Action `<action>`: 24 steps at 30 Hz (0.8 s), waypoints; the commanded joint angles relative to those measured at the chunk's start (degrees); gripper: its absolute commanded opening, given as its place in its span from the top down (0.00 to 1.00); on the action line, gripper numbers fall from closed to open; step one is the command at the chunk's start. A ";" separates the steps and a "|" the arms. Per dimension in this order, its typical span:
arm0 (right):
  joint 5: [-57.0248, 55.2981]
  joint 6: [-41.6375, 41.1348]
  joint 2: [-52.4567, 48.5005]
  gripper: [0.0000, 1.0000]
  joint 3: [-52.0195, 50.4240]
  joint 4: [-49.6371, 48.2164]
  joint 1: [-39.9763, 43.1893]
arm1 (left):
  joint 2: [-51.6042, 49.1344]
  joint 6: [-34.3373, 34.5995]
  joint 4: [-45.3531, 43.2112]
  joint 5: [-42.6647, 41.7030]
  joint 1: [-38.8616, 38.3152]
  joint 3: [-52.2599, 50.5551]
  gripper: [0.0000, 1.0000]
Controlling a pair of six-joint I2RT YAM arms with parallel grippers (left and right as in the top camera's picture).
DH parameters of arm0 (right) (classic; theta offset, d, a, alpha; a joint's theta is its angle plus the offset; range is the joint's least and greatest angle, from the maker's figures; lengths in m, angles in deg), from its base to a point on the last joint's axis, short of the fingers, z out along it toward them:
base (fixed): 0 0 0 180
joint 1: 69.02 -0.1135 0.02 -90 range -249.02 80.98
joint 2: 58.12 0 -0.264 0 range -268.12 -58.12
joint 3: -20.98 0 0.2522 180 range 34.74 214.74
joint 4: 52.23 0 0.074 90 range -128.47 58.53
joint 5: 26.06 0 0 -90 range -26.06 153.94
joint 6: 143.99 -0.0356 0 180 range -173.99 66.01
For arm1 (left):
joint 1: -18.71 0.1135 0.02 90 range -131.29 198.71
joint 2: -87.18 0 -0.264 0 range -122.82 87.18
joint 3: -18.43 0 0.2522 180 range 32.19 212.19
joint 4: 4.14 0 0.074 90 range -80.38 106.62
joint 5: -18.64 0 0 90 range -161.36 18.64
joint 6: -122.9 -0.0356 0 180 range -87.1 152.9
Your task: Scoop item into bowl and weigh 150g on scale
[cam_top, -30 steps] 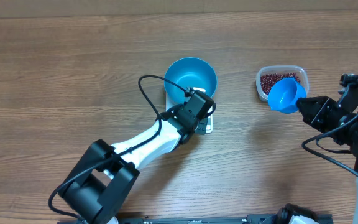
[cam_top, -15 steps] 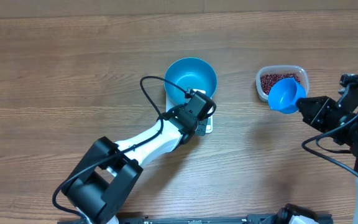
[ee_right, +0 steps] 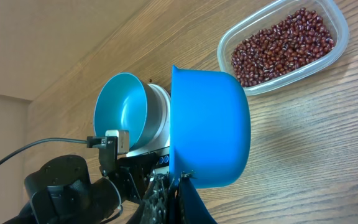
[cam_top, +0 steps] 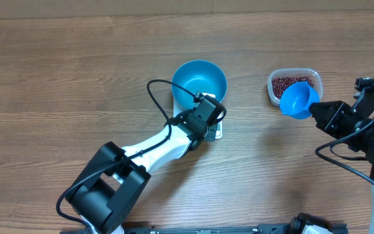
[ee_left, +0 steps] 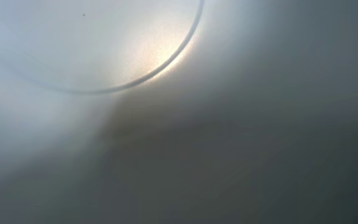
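Scooping step: right claw (cam_top: 315,110) grips the small blue plastic scoop (cam_top: 296,99) over the clear tub (cam_top: 273,82) of red-brown beans (cam_top: 291,82). Left claw (cam_top: 211,121), shut, sits by the white scale (cam_top: 218,134) bearing the empty blue bowl (cam_top: 199,79). Next, dip.

The table (cam_top: 57,65) is brown wood, its grain streaked lengthwise, with a dull low sheen. The bowl (cam_top: 197,73) is bright blue plastic, smooth, with a soft highlight on its inner wall. Beneath the bowl, the scale (cam_top: 217,132) is smooth white plastic. Right of the bowl, the tub (ee_right: 297,76) is thin clear plastic, and the beans (ee_right: 278,46) in it are dark red-brown and glossy. The scoop (ee_right: 210,130), also right of the bowl, is smooth blue plastic, semi-matt outside. In front of the bowl, the left arm (cam_top: 158,146) has glossy white shells and matt black joints.
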 commanded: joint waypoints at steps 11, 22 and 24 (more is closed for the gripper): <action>-0.09 0.24 0.33 0.96 0.76 -0.94 0.15 | -1.73 -1.29 3.56 -1.42 0.68 0.02 0.96; -0.09 0.24 0.33 0.96 0.76 -0.94 0.15 | -1.73 -1.03 3.52 -2.38 0.70 0.02 0.96; -0.09 0.24 0.33 0.96 0.76 -0.94 0.15 | -1.73 -1.05 2.97 -2.40 0.68 0.02 0.96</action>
